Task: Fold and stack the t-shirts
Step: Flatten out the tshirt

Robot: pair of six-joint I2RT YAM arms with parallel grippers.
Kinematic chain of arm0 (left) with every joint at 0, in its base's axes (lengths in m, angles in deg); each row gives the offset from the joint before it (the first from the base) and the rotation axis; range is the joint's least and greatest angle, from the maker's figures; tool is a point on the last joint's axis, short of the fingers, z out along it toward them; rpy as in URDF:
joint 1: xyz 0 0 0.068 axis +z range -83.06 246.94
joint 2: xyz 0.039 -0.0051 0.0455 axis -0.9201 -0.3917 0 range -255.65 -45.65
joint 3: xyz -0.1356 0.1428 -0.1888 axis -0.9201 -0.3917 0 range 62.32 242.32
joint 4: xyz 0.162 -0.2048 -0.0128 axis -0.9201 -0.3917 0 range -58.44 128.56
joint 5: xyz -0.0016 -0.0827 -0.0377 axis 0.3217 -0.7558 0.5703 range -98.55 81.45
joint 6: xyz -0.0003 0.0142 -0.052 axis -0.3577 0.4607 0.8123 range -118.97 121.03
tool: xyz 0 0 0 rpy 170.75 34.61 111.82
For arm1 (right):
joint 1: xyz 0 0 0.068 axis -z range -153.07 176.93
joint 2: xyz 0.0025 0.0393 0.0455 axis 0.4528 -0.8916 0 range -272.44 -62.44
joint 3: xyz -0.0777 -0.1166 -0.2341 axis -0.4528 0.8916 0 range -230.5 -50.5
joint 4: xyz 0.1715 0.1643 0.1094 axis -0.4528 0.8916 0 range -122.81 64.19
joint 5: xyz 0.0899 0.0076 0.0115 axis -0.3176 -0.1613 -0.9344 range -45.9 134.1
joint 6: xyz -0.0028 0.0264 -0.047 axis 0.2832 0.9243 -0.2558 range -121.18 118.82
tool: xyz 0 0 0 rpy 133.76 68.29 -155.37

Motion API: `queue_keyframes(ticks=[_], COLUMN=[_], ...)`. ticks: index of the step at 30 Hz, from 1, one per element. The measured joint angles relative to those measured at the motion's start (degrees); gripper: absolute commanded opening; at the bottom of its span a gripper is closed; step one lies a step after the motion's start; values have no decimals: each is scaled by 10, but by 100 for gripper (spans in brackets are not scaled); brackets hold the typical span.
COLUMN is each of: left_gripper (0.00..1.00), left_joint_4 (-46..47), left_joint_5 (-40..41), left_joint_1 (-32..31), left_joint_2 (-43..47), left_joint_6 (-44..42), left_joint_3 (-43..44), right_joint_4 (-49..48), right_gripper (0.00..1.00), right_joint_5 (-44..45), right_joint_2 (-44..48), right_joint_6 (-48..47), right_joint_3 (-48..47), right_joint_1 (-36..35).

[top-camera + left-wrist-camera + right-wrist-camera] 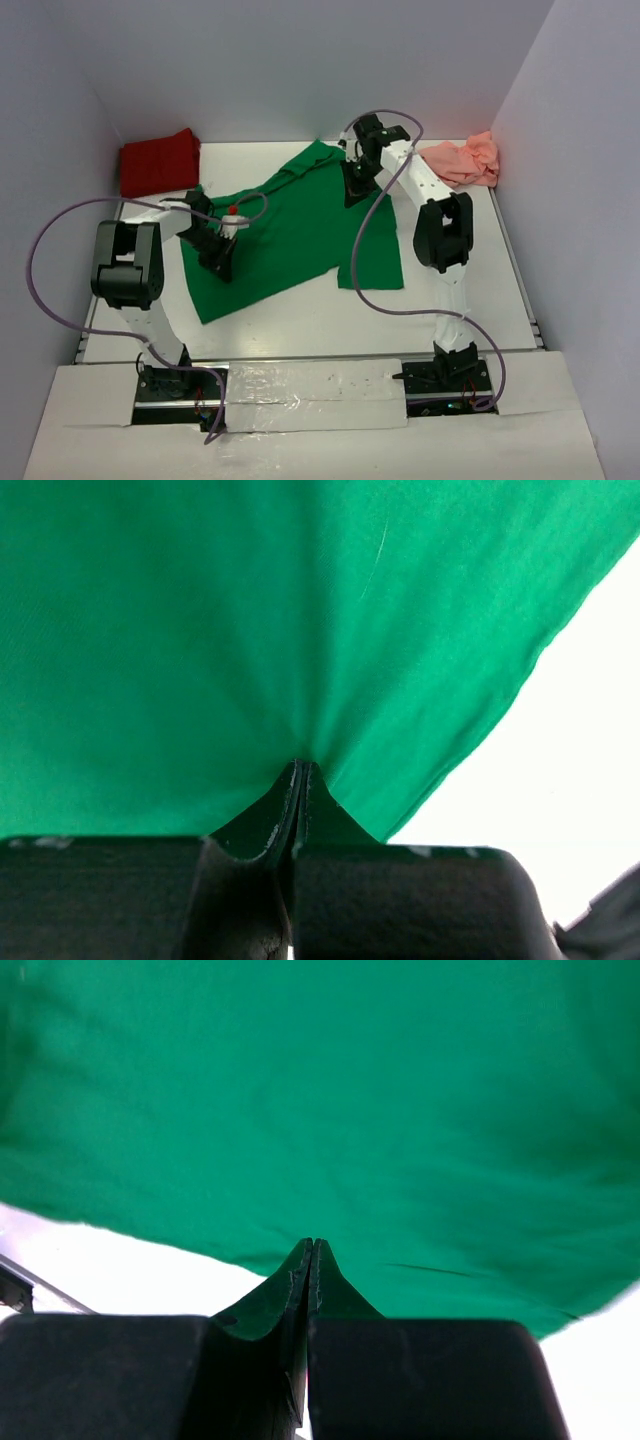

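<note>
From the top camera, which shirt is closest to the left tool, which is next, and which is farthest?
1. green shirt, in the middle, pinched in the left tool.
2. dark red shirt, far left corner.
3. pink shirt, far right corner.

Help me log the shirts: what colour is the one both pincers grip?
The shirt is bright green, clearest in the top view.
</note>
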Motion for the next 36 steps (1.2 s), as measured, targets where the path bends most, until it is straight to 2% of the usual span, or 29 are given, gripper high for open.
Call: queue_keyframes(ticks=[7, 8, 9, 11, 12, 15, 17, 20, 24, 27, 30, 33, 36], left_gripper=[1, 5, 23, 45, 74, 88, 88, 89, 91, 92, 93, 93, 93], left_joint_4=[-63, -69, -73, -79, -82, -104, -83, -3, 187, 315, 446, 511, 537], left_joint_5=[-1, -1, -1, -9, -13, -36, -36, -37, -8, 24, 73, 128, 160], left_joint_1=[-1, -2, -3, -5, -5, -8, -7, 0, 14, 28, 41, 50, 55], left_joint_2=[40, 42, 42, 42, 44, 62, 78, 115, 224, 308, 336, 337, 341], left_joint_6=[-30, -32, -36, -41, -45, -42, -41, -13, 76, 159, 228, 276, 303], left_joint_3=[-85, -90, -93, -94, -93, -80, -67, -54, -90, -114, -130, -134, -135], right_joint_4=[5, 6, 7, 2, 0, -26, -65, -130, -211, -267, -307, -318, -313], right_gripper=[0, 0, 0, 0, 0, 0, 0, 0, 0, 0, 0, 0, 0], right_joint_5=[1, 1, 1, 2, 3, 4, 8, 31, 78, 101, 116, 130, 152], right_joint_2=[41, 48, 52, 60, 63, 72, 84, 112, 137, 138, 138, 130, 106], right_joint_6=[-2, -2, -2, -2, -2, -13, -19, -32, -51, -56, -56, -54, -54], right_joint_3=[44, 54, 63, 81, 89, 127, 170, 250, 323, 343, 354, 343, 319], right_joint_1=[0, 0, 0, 0, 0, -3, -6, -18, -54, -81, -99, -104, -104])
